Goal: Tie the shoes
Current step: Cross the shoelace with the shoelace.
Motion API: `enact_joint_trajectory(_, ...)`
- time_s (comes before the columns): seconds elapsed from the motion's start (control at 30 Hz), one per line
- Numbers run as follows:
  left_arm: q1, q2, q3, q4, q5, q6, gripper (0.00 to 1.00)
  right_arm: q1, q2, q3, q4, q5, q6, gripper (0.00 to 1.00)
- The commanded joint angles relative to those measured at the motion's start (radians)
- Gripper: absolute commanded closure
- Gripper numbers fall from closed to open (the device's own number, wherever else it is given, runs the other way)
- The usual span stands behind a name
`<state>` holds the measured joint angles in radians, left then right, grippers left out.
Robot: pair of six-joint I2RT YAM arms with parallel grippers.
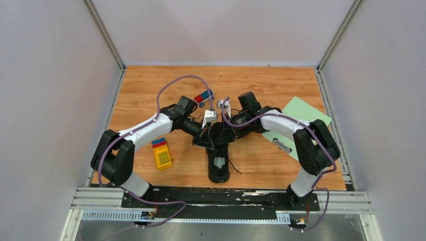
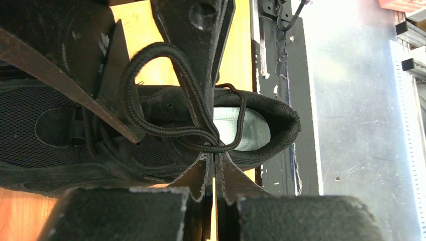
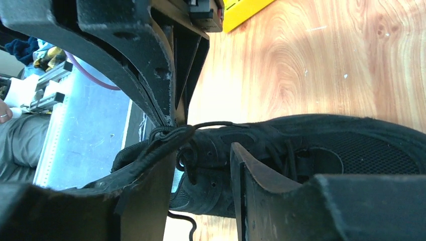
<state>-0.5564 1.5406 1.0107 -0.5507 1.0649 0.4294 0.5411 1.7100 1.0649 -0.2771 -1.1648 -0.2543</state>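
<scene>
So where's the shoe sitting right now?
In the top view, the shoe lies centred on the table, heel toward the near edge, with the yellow toy on its left.

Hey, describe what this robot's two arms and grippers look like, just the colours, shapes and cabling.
The left arm and right arm both have white shells on their long links and chunky black joints, with a purple cable looping along each. The left gripper and right gripper each have two flat, tapering black fingers, scuffed at the edges, on blocky black mounts.
</scene>
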Motion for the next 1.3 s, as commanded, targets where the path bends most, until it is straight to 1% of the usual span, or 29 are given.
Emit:
enact_joint_trajectory(0.0,-0.005,-0.032,0.013,-0.023,0.032,0.067,1.0,0.015,0.019,-0.002,0.125,-0.122,0.052,0.56)
enact_joint_trajectory(0.2,-0.005,-0.033,0.018,-0.026,0.025,0.066,1.0,0.032,0.024,-0.005,0.131,-0.134,0.048,0.65)
enact_joint_trajectory(0.33,-0.005,-0.035,0.018,-0.023,0.022,0.064,1.0,0.036,0.016,-0.011,0.131,-0.139,0.044,0.67)
enact_joint_trajectory(0.47,-0.004,-0.036,0.013,-0.013,0.012,0.051,1.0,0.037,0.019,-0.007,0.121,-0.149,0.043,0.82)
enact_joint_trajectory(0.57,0.002,-0.042,0.004,0.017,-0.014,0.015,1.0,0.036,0.008,-0.003,0.078,-0.139,0.009,0.88)
enact_joint_trajectory(0.67,0.015,-0.046,-0.013,0.07,-0.036,-0.056,1.0,0.033,-0.006,-0.004,0.032,-0.127,-0.025,0.9)
enact_joint_trajectory(0.8,0.022,-0.047,-0.025,0.114,-0.06,-0.112,1.0,0.028,-0.018,-0.007,0.008,-0.125,-0.026,0.91)
enact_joint_trajectory(1.07,0.023,-0.05,-0.041,0.151,-0.111,-0.169,1.0,-0.005,-0.018,-0.002,-0.017,-0.127,-0.001,0.92)
enact_joint_trajectory(1.13,0.028,-0.051,-0.046,0.168,-0.099,-0.192,1.0,-0.01,-0.015,-0.002,-0.02,-0.124,0.008,0.93)
enact_joint_trajectory(1.27,0.03,-0.053,-0.052,0.197,-0.023,-0.219,1.0,-0.012,-0.011,0.002,-0.024,-0.113,0.018,0.92)
